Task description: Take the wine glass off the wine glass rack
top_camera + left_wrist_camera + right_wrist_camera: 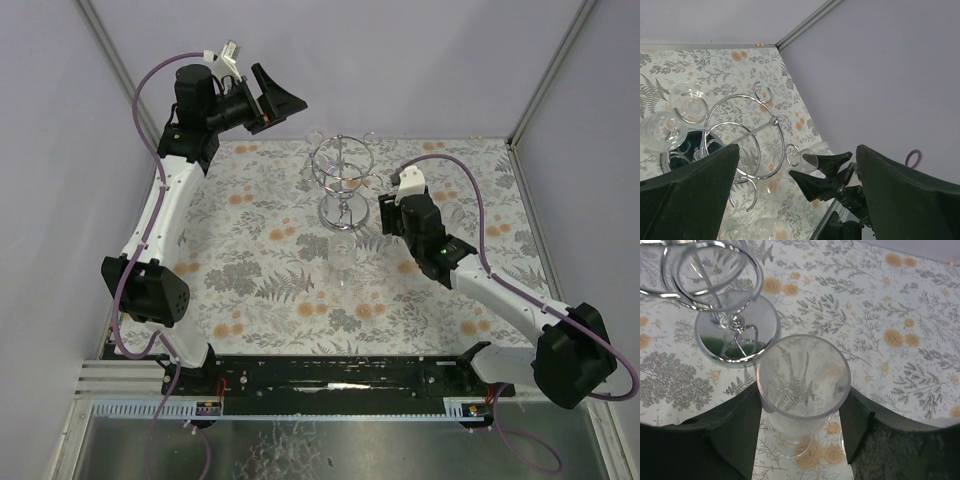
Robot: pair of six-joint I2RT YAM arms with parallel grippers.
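Note:
The chrome wine glass rack (341,170) stands at the back middle of the floral table. It also shows in the left wrist view (774,120), and its mirrored base in the right wrist view (705,332). Clear wine glasses (689,102) hang from its rings. My right gripper (384,206) is just right of the rack's base. In its wrist view the right gripper (802,392) is shut on the bowl of an upright wine glass (800,372), whose foot is close above the cloth. My left gripper (276,100) is open and empty, high at the back left.
Another clear wine glass (343,251) stands upright on the table in front of the rack. Grey walls enclose the table at the back and sides. The right arm's purple cable (470,185) loops over the right half of the table.

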